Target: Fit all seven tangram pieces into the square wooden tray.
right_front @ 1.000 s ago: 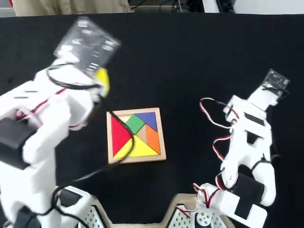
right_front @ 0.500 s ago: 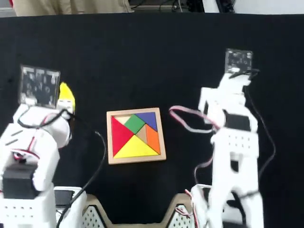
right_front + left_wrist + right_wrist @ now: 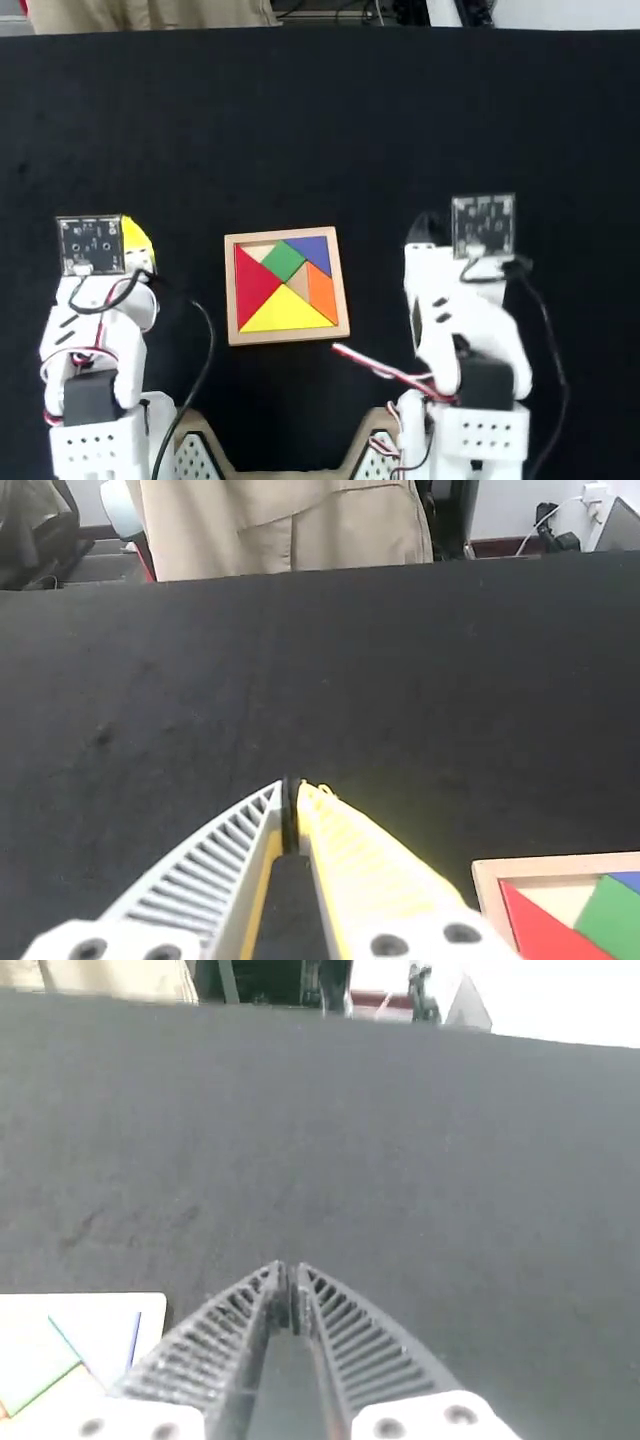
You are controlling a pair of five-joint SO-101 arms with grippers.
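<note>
The square wooden tray (image 3: 228,290) lies at the table's middle front, filled edge to edge with coloured tangram pieces: red (image 3: 252,282), yellow (image 3: 285,315), green (image 3: 284,260), blue (image 3: 312,249), orange (image 3: 321,288) and tan ones. Its corner (image 3: 487,872) shows in the left wrist view, and another tray corner (image 3: 152,1302) in the right wrist view. My left gripper (image 3: 292,790) is shut and empty, folded back left of the tray, its yellow finger (image 3: 137,240) visible from above. My right gripper (image 3: 288,1272) is shut and empty, folded back right of the tray.
Black cloth (image 3: 400,120) covers the whole table. Both arm bases (image 3: 95,440) stand at the front edge, with a red and white cable (image 3: 385,368) trailing near the tray's front right corner. A chair and hanging cloth lie beyond the far edge.
Both arms have pulled back from extended poses and folded back toward their bases, the left gripper coming down and the right one rising. The tray and its pieces have not moved.
</note>
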